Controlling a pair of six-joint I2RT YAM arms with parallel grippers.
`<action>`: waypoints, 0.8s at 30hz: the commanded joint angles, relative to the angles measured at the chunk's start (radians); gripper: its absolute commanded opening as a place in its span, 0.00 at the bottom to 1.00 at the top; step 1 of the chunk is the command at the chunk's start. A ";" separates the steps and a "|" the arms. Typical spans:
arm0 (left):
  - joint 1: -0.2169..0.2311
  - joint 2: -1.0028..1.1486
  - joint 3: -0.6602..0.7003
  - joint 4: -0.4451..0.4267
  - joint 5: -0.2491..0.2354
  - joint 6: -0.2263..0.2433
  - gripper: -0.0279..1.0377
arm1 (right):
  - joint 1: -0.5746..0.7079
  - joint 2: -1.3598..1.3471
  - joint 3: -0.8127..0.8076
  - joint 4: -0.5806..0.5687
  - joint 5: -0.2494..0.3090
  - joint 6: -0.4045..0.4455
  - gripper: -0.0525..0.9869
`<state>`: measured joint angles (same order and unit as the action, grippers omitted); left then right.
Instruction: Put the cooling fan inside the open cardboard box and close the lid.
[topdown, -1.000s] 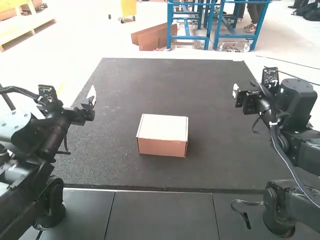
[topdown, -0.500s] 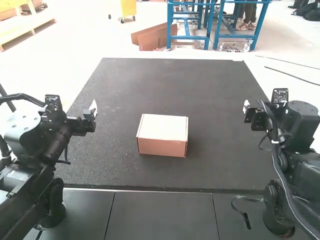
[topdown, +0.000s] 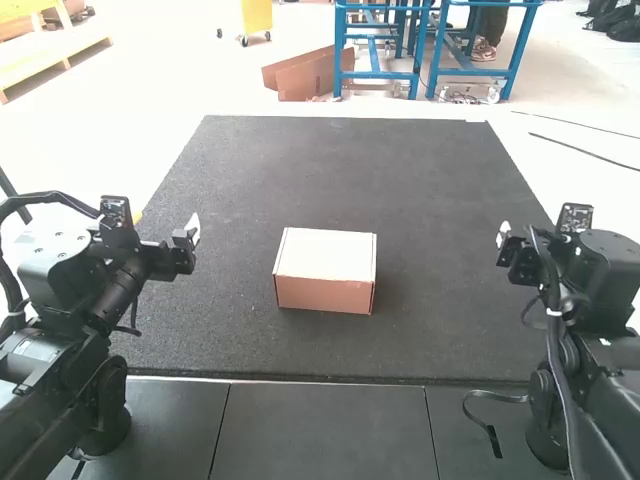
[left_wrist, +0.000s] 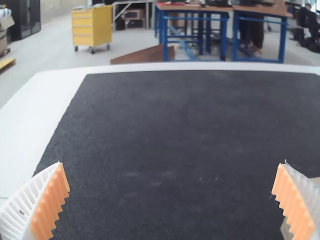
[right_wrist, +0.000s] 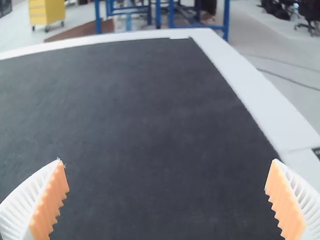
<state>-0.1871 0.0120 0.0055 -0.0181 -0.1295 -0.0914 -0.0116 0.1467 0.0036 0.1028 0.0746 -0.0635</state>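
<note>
A brown cardboard box (topdown: 326, 270) sits on the black mat (topdown: 340, 170) near its front middle, with its lid flat and shut. My left gripper (topdown: 188, 238) hangs at the mat's left edge, well left of the box, open and holding nothing. In the left wrist view its white ribbed fingers (left_wrist: 42, 207) with orange pads stand wide apart over bare mat. My right gripper (topdown: 505, 250) hovers at the mat's right edge, far right of the box, also open. Bare mat lies between its orange-padded fingers (right_wrist: 282, 205) in the right wrist view.
The black mat covers most of the white table (topdown: 120, 130). A dark strip (topdown: 320, 430) runs along the table's front edge, between the two arm bases.
Both arms have lowered, the right one also moving away from the mat's middle. The box has not moved.
</note>
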 joint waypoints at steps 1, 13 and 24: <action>0.011 -0.014 -0.006 0.004 0.011 -0.001 0.93 | -0.016 -0.167 -0.004 -0.054 -0.010 0.022 0.92; 0.011 -0.012 -0.006 0.004 0.011 0.001 0.93 | -0.022 -0.148 -0.004 -0.094 -0.070 -0.006 0.93; 0.011 -0.012 -0.006 0.004 0.011 0.001 0.93 | -0.001 -0.150 -0.004 -0.101 -0.078 -0.007 0.93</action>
<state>-0.1871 0.0120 0.0055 -0.0196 -0.1272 -0.0914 -0.0216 0.0097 0.0044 0.0013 0.0174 -0.0639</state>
